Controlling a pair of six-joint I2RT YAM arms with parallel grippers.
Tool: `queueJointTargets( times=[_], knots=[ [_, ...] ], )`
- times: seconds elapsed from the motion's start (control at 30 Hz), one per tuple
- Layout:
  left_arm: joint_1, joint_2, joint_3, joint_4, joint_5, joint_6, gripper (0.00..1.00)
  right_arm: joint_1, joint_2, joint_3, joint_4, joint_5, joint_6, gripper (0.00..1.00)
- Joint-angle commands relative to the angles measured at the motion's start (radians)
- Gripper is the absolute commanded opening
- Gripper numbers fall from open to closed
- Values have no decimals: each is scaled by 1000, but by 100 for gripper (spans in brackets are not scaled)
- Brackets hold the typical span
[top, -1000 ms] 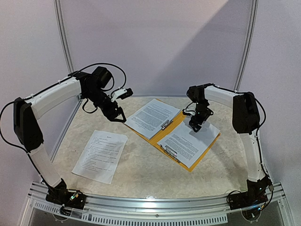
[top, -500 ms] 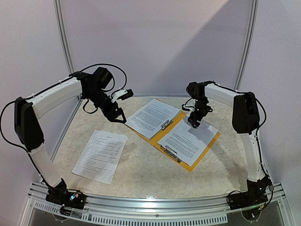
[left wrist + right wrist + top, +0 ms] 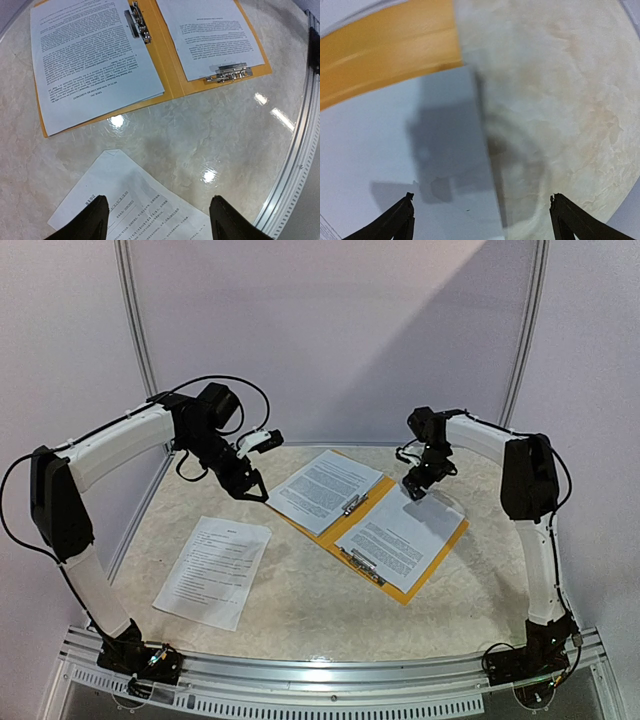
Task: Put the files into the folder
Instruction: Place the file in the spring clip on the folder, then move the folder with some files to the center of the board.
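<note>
The orange-yellow folder [image 3: 340,528] lies open in the middle of the table. One printed sheet [image 3: 325,488] rests on its left half and another [image 3: 400,538] on its right half, each by a metal clip [image 3: 137,22]. A third sheet [image 3: 215,568] lies loose on the table to the left. My left gripper [image 3: 255,492] hangs open above the table between the loose sheet [image 3: 145,205] and the folder [image 3: 167,70], holding nothing. My right gripper [image 3: 412,490] is open over the far right corner of the folder [image 3: 385,55], straddling the edge of the right sheet [image 3: 395,150], empty.
The marbled tabletop [image 3: 560,100] ends in a metal rail [image 3: 295,165] along the near edge. Flat white walls close in behind and beside the table. A second clip [image 3: 230,72] sits at the near end of the right sheet.
My right gripper has drawn back and to the right, from over the right sheet to the folder's far corner. The left arm and all the sheets have stayed put.
</note>
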Motion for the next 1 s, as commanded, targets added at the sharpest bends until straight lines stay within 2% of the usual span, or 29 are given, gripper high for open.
queueJointTargets(
  times=[0.0,0.07,0.17,0.33,0.67,0.97],
  knots=[
    [-2,9,-17,-12,-8,17,71,-54,-138,-73,221,17,166,95],
    [-2,12,-16,-11,-10,18,71,-59,-134,-72,243,131,215,95],
    [-3,16,-16,-10,-12,20,71,-60,-54,-7,176,297,255,96],
    [0,26,-20,-8,-14,23,71,-65,68,50,94,371,258,96],
    [1,37,-24,-8,-8,24,71,-67,119,44,109,187,150,97],
    [4,36,-26,-9,-4,26,71,-66,63,-15,122,113,115,96]
  ],
)
